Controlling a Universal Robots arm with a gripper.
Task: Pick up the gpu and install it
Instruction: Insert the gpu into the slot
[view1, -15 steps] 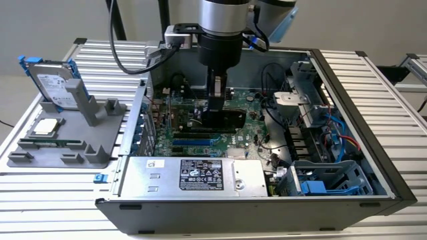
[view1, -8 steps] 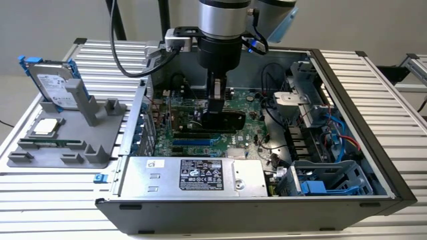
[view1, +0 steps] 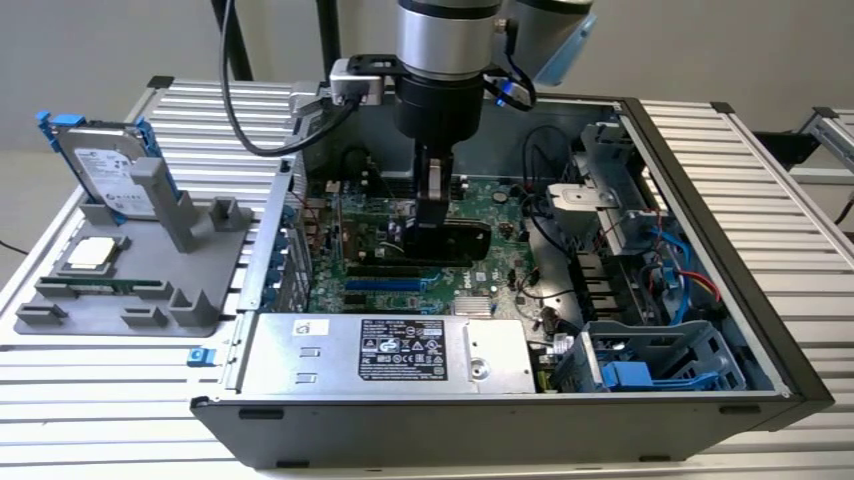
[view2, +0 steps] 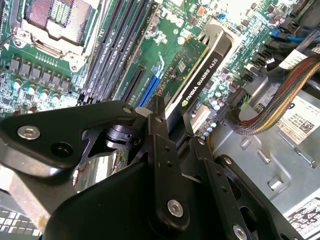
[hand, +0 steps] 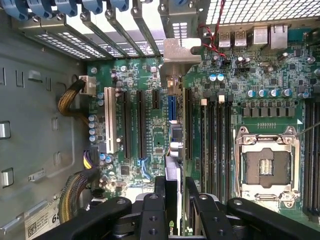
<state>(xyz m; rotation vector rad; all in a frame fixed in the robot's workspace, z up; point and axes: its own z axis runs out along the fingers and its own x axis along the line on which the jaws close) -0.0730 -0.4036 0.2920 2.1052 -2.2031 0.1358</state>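
Jaws (view2: 172, 117) clamped on the gpu (view2: 197, 75), card held on edge between them, directly over the motherboard (hand: 145, 145) slots inside the open computer case (view1: 721, 150). White lettering runs along the card's black edge.

Cables (view1: 541, 215) lie clear of claw (view1: 434, 232).

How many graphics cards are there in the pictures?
1. The gpu stands on edge above the motherboard inside the open computer case, held by the jaws of the gripper. Others could be hidden behind the arm.
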